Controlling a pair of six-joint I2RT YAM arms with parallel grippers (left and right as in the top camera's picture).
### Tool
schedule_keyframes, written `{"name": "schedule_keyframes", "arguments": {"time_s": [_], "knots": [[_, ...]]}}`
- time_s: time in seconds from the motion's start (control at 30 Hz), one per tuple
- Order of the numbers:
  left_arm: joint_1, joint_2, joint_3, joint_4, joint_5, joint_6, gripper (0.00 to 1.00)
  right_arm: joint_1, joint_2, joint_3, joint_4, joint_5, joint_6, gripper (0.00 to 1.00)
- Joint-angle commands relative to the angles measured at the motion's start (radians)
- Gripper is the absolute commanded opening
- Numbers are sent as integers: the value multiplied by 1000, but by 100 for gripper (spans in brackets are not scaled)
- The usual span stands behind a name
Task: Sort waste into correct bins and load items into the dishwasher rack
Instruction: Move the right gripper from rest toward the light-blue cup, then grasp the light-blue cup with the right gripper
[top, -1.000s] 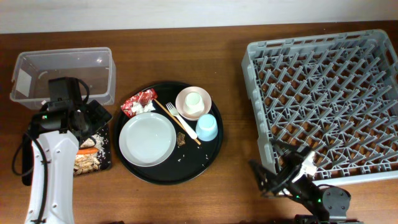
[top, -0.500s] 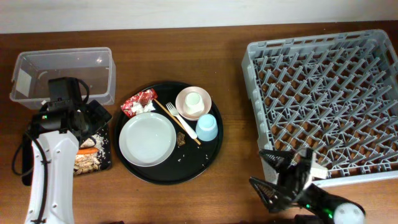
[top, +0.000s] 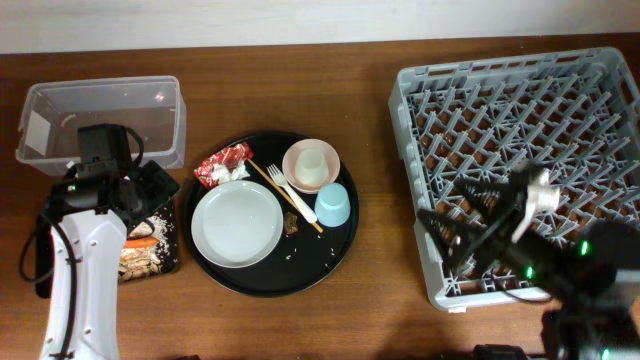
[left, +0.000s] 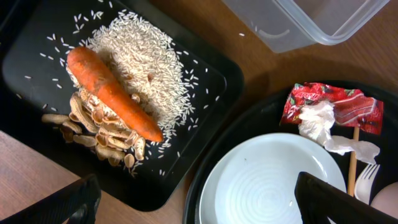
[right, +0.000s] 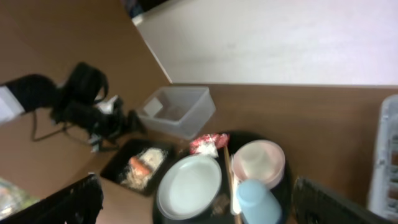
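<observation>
The left wrist view looks down on the flat black tray (left: 211, 81), which holds the orange carrot (left: 112, 93), white rice (left: 143, 56) and beige scraps (left: 93, 127). My left gripper (left: 208, 211) hangs open above the gap between that tray and the pale plate (left: 267, 180), holding nothing. On the round tray (top: 275, 275) lie the plate (top: 237, 223), the red-and-white wrapper (top: 222, 165), the fork (top: 290, 190), the blue cup (top: 333, 204) and the bowl (top: 311, 165) with the white cup inside it. My right gripper (top: 462, 215) is open over the front left corner of the dishwasher rack (top: 530, 110).
The clear tub (top: 100, 120) stands at the back left, just behind the flat tray (top: 165, 262). A thin brown stick (top: 270, 178) lies beside the fork. The right wrist view is blurred and shows the tub (right: 180, 109), plate (right: 189, 186) and blue cup (right: 256, 199).
My right arm has risen from the table's front edge and swung up over the rack's front left corner. The left arm and the objects have not moved.
</observation>
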Motion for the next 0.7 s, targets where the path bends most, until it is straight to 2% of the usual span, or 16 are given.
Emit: {"name": "schedule_keyframes", "arguments": {"time_s": [0.0, 0.07, 0.23, 0.33, 0.47, 0.67], "knots": [[4, -17, 20, -1, 0, 5, 99, 79, 168, 186, -117, 158, -169, 99], [4, -17, 20, -1, 0, 5, 99, 160, 232, 236, -163, 284, -174, 99], [4, -17, 20, -1, 0, 5, 99, 494, 407, 270, -201, 729, -169, 99], [4, -17, 20, -1, 0, 5, 99, 675, 560, 270, -190, 1007, -56, 99], [4, -17, 20, -1, -1, 5, 99, 769, 743, 270, -130, 1052, 15, 99], [4, -17, 20, -1, 0, 5, 99, 777, 968, 270, -65, 1017, 16, 99]]}}
